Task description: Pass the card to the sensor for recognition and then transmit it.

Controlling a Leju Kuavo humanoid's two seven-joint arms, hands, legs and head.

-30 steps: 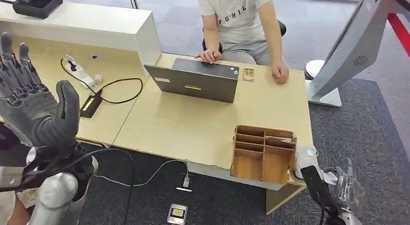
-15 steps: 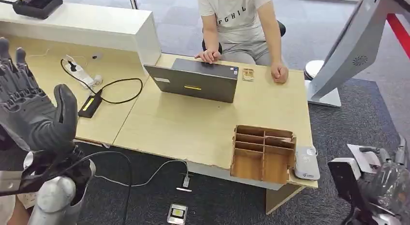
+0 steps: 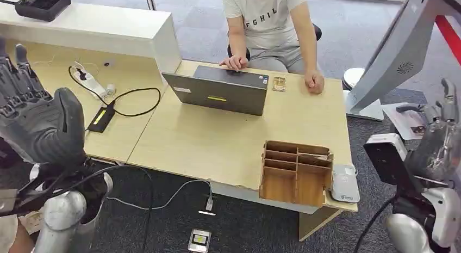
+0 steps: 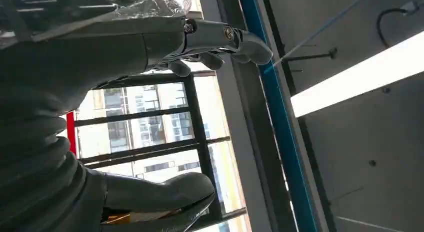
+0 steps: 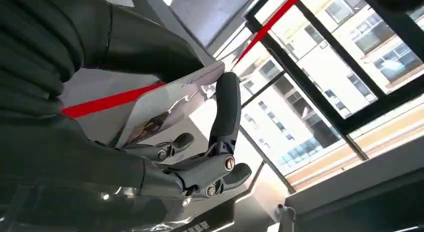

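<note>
Left hand (image 3: 38, 119) raised at the near left, palm up, fingers spread, nothing in it; the left wrist view shows thumb and fingers apart against windows and ceiling.

Right hand (image 3: 437, 139) lifted at the near right, off the end of the desk (image 3: 217, 139). It grasps the card (image 5: 172, 105): in the right wrist view a white card with a printed picture sits against the palm, fingers (image 5: 227, 110) curled over its edge. In the head view the card (image 3: 406, 118) shows pale just left of the hand, above the carpet.

Near desk edge: white card sensor (image 3: 345, 183) on the right corner, just beside a wooden compartment box (image 3: 296, 171). The card is apart from the sensor, higher and further right.

On the floor below the desk edge, a small square device (image 3: 199, 240) and a white cable (image 3: 179, 196).

Mid-desk: grey laptop (image 3: 220, 90), lid up. Left section: black adapter (image 3: 101, 118) with a looped cable, white power strip (image 3: 92, 84).

Far side: a person (image 3: 269, 24) seated, both hands on the desk, a small object (image 3: 279, 83) between them.
</note>
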